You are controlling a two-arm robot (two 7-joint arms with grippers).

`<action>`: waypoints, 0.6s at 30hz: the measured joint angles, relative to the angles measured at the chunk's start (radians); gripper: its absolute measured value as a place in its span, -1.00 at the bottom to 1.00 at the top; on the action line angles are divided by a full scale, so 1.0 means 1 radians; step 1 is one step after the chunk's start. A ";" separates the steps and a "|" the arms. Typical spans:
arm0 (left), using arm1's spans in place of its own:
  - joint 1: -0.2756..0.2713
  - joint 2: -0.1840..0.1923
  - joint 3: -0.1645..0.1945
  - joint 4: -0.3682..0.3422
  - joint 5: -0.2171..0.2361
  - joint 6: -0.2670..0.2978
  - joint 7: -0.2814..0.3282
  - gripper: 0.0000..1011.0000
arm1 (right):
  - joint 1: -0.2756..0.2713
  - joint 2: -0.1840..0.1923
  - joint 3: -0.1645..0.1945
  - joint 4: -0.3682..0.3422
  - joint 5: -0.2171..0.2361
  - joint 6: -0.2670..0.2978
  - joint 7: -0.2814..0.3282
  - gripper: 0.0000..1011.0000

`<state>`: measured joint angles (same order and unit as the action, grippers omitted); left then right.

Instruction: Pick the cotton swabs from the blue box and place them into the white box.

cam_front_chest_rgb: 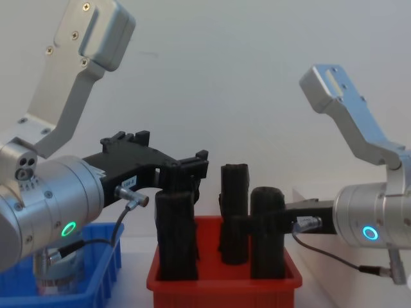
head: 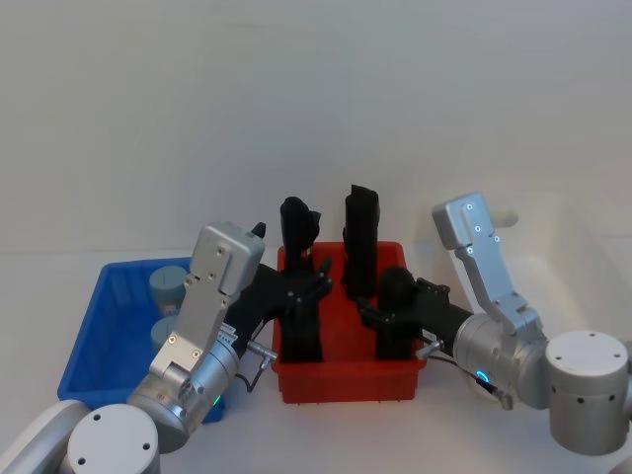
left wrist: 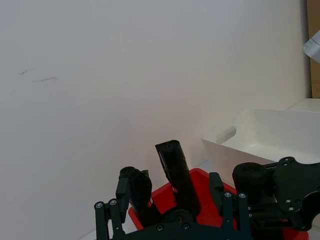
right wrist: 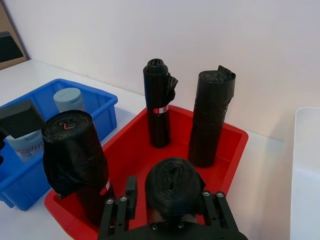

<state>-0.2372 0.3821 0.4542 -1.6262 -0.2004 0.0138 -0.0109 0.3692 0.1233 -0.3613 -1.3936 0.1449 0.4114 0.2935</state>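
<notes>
Two cotton swab tubs [head: 168,284] [head: 165,332] sit in the blue box [head: 104,316] beside four black rolls [right wrist: 159,100] in one red bin [head: 346,380], left end effector [head: 308,291] released above one, right end effector [head: 387,314] straddling another, whether clenched I cannot tell.

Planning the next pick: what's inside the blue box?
In the box: two upright swab tubs, towards its right. The left arm covers that side, so more could be hidden.
</notes>
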 joint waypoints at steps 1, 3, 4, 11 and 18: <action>0.000 0.000 0.000 0.000 0.000 0.000 0.000 0.98 | 0.000 0.000 0.000 0.001 0.000 0.000 -0.001 0.32; 0.000 0.000 0.000 0.000 0.000 0.000 0.000 0.98 | 0.001 -0.002 -0.001 0.002 0.000 0.000 -0.002 0.17; 0.000 0.000 0.000 0.000 0.000 0.000 0.000 0.98 | 0.001 -0.002 -0.001 0.002 0.000 0.000 -0.003 0.12; 0.000 0.000 0.000 0.000 0.000 0.000 0.000 0.98 | 0.002 -0.003 -0.002 0.005 0.001 0.001 -0.007 -0.18; 0.000 0.000 0.000 0.000 0.000 0.000 0.000 0.98 | 0.002 0.001 0.002 -0.014 0.005 -0.007 -0.004 -0.27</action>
<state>-0.2371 0.3821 0.4542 -1.6262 -0.2004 0.0139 -0.0109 0.3713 0.1243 -0.3589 -1.4077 0.1503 0.4046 0.2897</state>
